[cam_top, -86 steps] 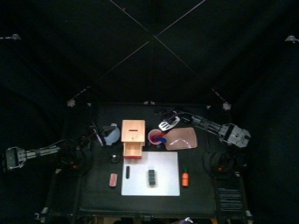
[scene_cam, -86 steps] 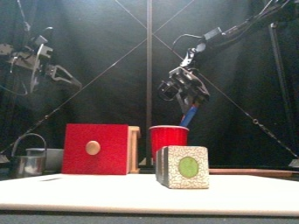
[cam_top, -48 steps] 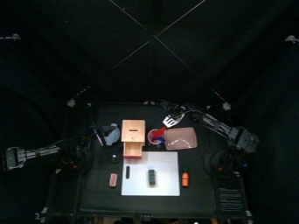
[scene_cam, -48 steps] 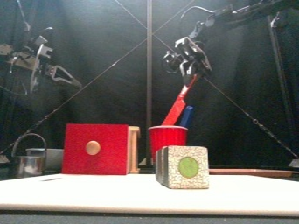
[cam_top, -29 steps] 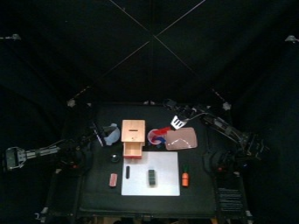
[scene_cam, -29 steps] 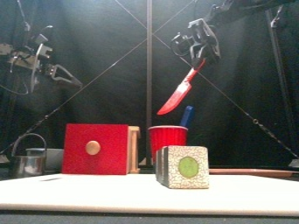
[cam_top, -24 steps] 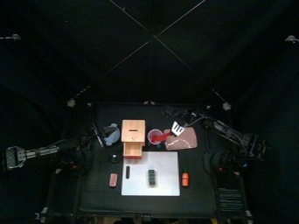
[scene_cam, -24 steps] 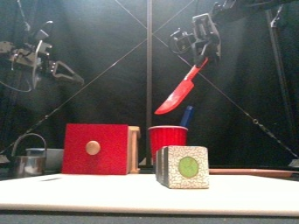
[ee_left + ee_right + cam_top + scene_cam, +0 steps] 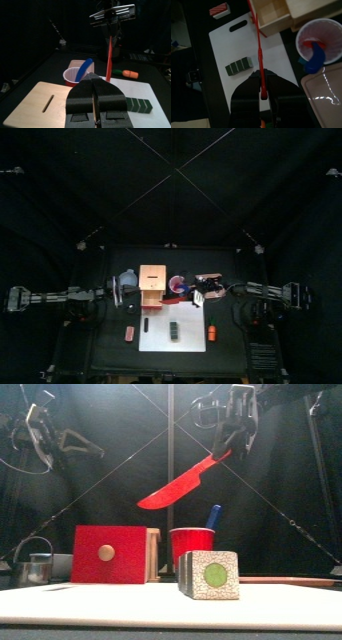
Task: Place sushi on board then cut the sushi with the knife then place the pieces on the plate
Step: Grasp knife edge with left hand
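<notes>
Right pincer (image 9: 230,446): clamped on red knife (image 9: 181,484), high above, blade slanting toward 8 o'clock in front view.
Left pincer (image 9: 94,84): jaws pressed together, aloft at 9 o'clock side.
Sushi roll (image 9: 175,330): lay mid white board (image 9: 191,316).
Red cup (image 9: 193,542): stood at board's 12 o'clock, blue knife (image 9: 211,517) inside.

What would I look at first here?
The red knife catches the eye first: the right gripper holds it tilted, high in the air over the table. Next comes the sushi, standing on the white board near the table's front.
</notes>
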